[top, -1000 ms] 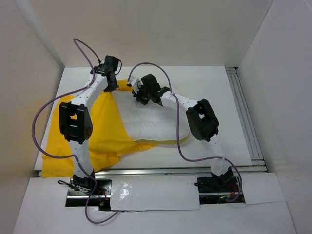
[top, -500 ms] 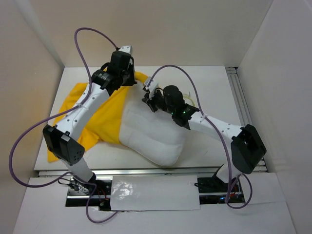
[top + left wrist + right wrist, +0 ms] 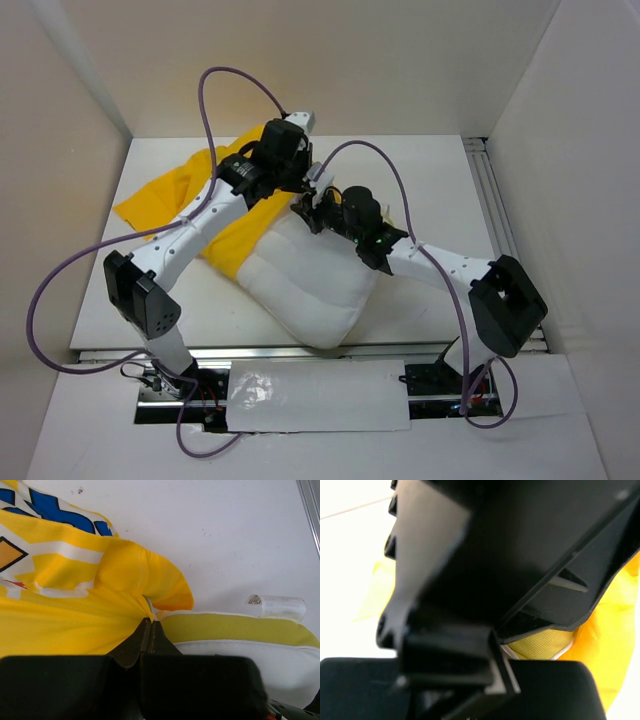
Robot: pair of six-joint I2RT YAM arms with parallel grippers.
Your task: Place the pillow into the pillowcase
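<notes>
The pillow [image 3: 310, 290] lay slantwise on the counter [image 3: 440, 170], one corner toward the near edge and its far end against the pillowcase [image 3: 165, 190]. At that far end the right tool [image 3: 312, 212] had its jaws together. Its own camera was blocked, so I could not tell whether it held anything. Just beyond, the left tool [image 3: 150, 629] was clamped on a fold of the pillowcase beside the pillow's yellow strip [image 3: 235, 630]. The rest of the pillowcase trailed far left.

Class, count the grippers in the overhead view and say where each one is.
2. The left gripper pinches the pillowcase at the far end of the pillow; the right gripper sits close beside it, over that end.
</notes>
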